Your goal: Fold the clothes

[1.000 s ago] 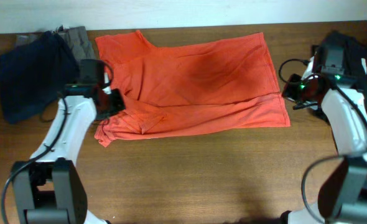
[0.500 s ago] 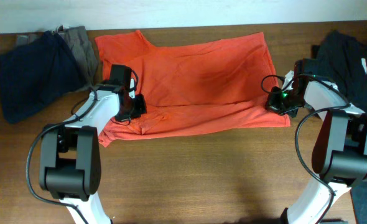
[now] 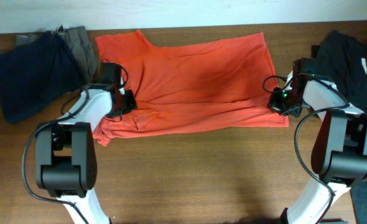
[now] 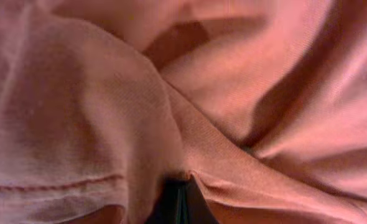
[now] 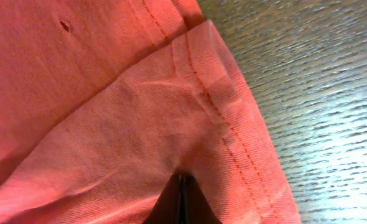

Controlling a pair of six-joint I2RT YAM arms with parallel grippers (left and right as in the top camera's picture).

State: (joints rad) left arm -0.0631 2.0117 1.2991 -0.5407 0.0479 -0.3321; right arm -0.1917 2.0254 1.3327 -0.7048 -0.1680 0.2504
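An orange-red T-shirt lies spread across the wooden table, its near strip doubled up in a wrinkled band. My left gripper sits on the shirt's left side near the sleeve, shut and empty, pressing on the fabric. In the left wrist view the cloth fills the frame and bunches at the closed tips. My right gripper is at the shirt's right edge, shut and empty, pressing on the fabric just inside the stitched hem. The closed tips show at the bottom of the right wrist view.
A navy garment and a grey one lie at the back left corner. A black garment is heaped at the right edge behind my right arm. Bare wood lies right of the hem.
Both grippers came inward onto the shirt. In the last half second the left one drew back a little to the left, taking the fabric with it. The right one barely shifted.
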